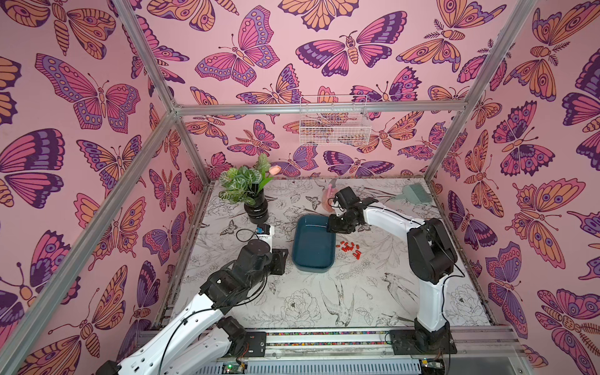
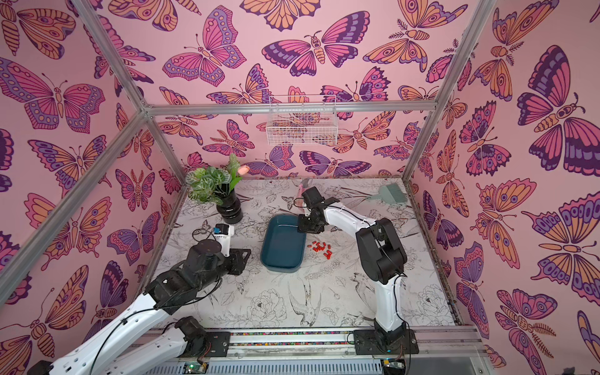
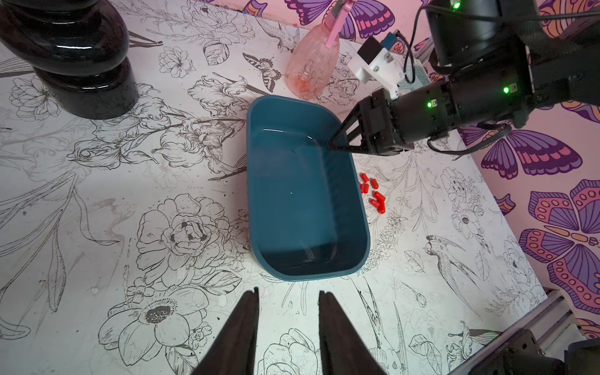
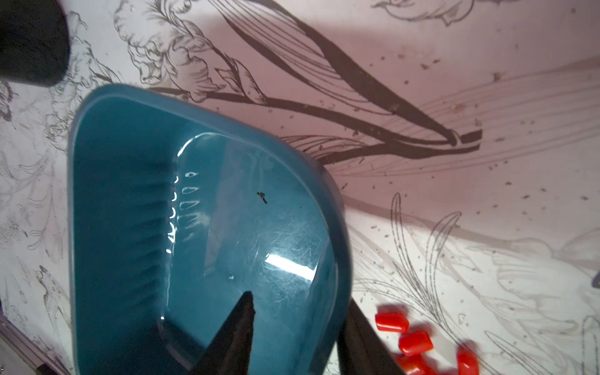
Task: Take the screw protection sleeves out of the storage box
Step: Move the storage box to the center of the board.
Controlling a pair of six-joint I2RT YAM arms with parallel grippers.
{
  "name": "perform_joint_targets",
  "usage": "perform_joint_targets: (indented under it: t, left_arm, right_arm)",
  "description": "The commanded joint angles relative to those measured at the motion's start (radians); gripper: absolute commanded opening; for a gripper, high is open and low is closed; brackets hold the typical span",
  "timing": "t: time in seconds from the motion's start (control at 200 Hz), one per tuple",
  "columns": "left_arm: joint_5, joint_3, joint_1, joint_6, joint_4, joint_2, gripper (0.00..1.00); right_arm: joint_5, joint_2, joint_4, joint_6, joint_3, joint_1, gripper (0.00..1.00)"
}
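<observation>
right wrist view: the storage box (image 4: pixel 97 201), a shallow dark teal tray, lay on the flower-printed table (image 4: pixel 454 97) and looked empty apart from a small dark speck on its floor. the right gripper (image 4: pixel 298 298) stood astride the box's rim at one corner, with one black finger inside over the floor and the other outside, close to the wall. its jaws were spread, with a clear gap between the inner finger and the wall, so nothing seemed pinched. the screw protection sleeves (image 4: pixel 415 342), small red-orange caps, lay loose on the table just beside that outer finger. in both top views they formed a loose cluster beside the box's long side, on the right arm's side, with none inside. in the left wrist view the left gripper (image 3: pixel 288 292) hovered over the table near the box but apart from it, fingers parted and holding nothing. the emptying looked done, so the step in hand was probably clearing the right gripper from the rim. to do that well, it should rise straight up until both fingers cleared the rim before moving sideways. a sideways pull could drag the light box, or the outer finger could sweep the nearby caps and set them rolling.
</observation>
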Motion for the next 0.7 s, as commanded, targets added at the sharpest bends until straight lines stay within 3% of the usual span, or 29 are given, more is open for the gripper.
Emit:
perform_joint_targets:
  t: [0.0, 0.3, 0.596, 0.696]
  left_arm:
    - [0.000, -0.008, 0.010, -0.002, -0.014, 0.003, 0.36]
    - [-0.010, -0.002, 0.013, 0.010, -0.006, 0.019, 0.36]
    - [-0.139, 0.007, 0.026, 0.087, 0.037, 0.095, 0.47]
    - [-0.126, 0.018, 0.057, 0.096, 0.059, 0.122, 0.50]
  right_arm:
    - [-0.012, 0.028, -0.004, 0.007, 0.060, 0.009, 0.45]
    - [-0.034, 0.026, -0.001, -0.006, 0.085, 0.008, 0.46]
    - [0.083, -0.172, 0.001, -0.069, -0.029, 0.004, 0.62]
    - [0.123, -0.256, 0.000, -0.090, -0.066, -0.001, 0.67]
